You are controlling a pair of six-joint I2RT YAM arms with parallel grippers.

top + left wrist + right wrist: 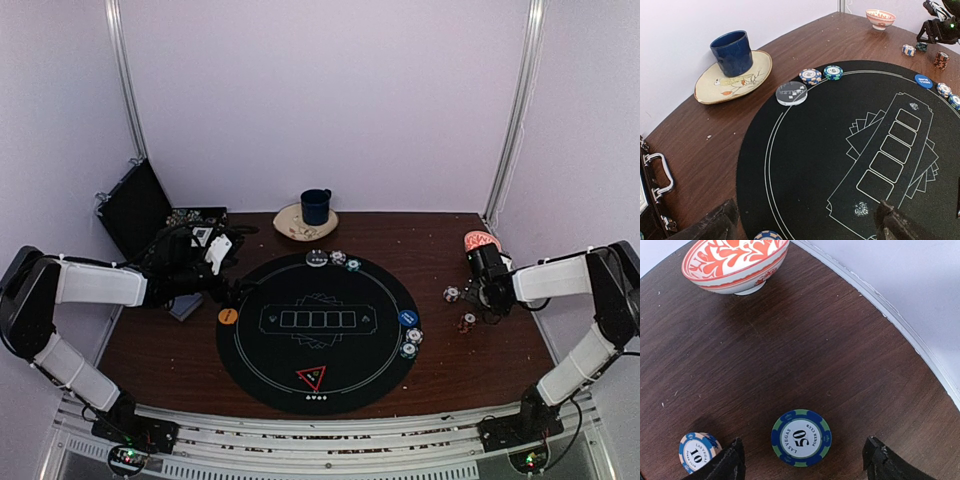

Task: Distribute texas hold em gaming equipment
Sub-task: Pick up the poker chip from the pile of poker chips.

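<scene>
1. Dark wood table, black mat: two chips at 12 o'clock, another pair at 3, triangle marker at 6 (decent start).
2. Right gripper is spread around a 50 chip off the mat, not touching it.
3. Left gripper is wide open and empty; card slots are bare.

- A robot test cell in a lab, not a home: plain pale wall panels box in the table on three sides.
- Bare metal posts stand at the back corners.
- The left arm and right arm are bolted to an aluminium rail at the near edge.
- A round black poker mat with poker chips lies on the table.
</scene>
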